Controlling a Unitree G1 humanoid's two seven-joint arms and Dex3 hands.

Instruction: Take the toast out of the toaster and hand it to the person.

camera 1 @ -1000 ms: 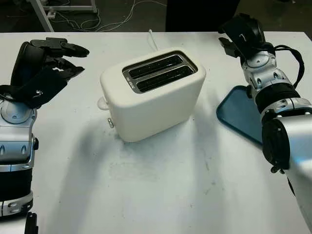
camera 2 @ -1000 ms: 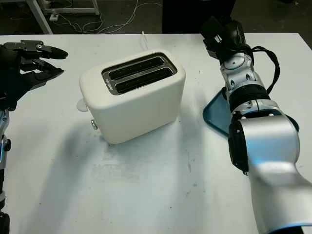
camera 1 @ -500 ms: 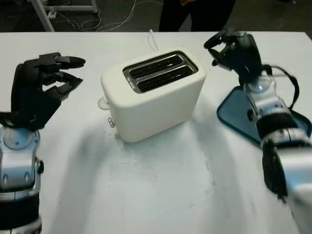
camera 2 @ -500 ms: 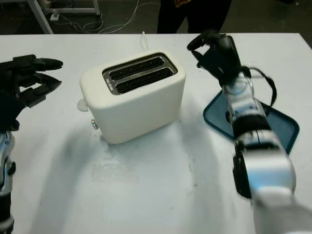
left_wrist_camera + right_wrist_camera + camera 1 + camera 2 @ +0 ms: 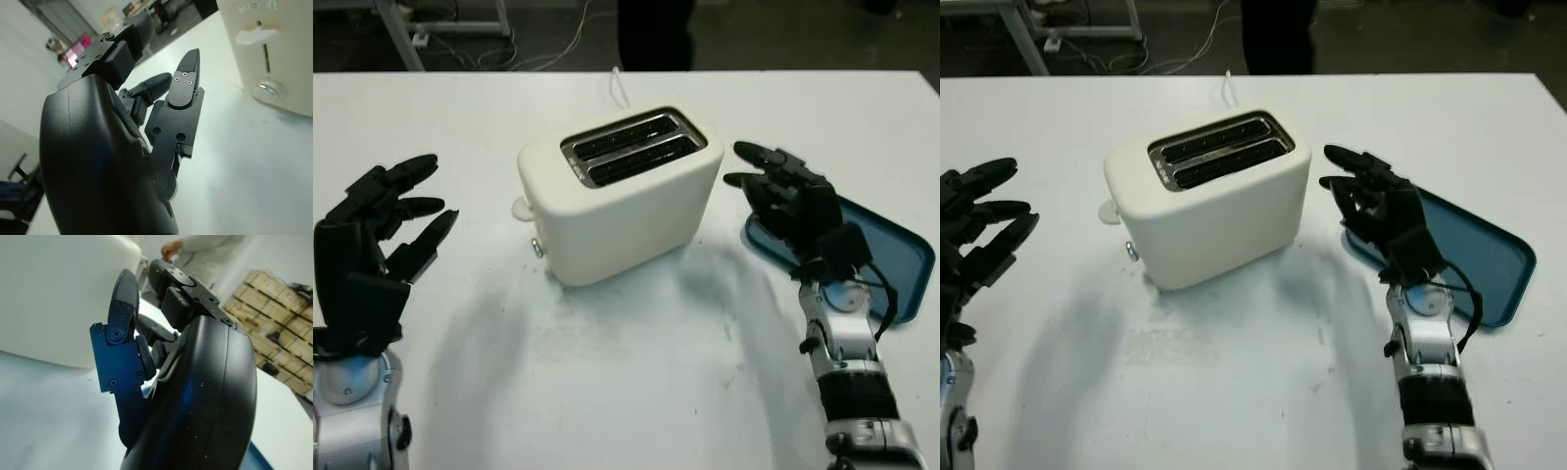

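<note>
A cream two-slot toaster [image 5: 619, 196] stands in the middle of the white table [image 5: 607, 392]. Both slots [image 5: 631, 149] look dark, and I see no toast standing out of them. My left hand [image 5: 382, 220] is open, held above the table well to the left of the toaster. My right hand [image 5: 778, 191] is open just right of the toaster, over the near edge of a blue tray [image 5: 886, 259]. In the left wrist view the toaster's lever and knob [image 5: 266, 88] face my left hand [image 5: 146, 117]. A person [image 5: 654, 34] stands beyond the table's far edge.
The blue tray lies flat at the right of the table. A white cord [image 5: 619, 83] runs from behind the toaster to the far edge. Cables [image 5: 509, 44] lie on the dark floor beyond. In the right wrist view, a person's hand [image 5: 172, 248] shows past the toaster.
My right hand has drawn back from the far edge and come down beside the toaster, over the tray. My left hand has pulled nearer. The person has shifted left.
</note>
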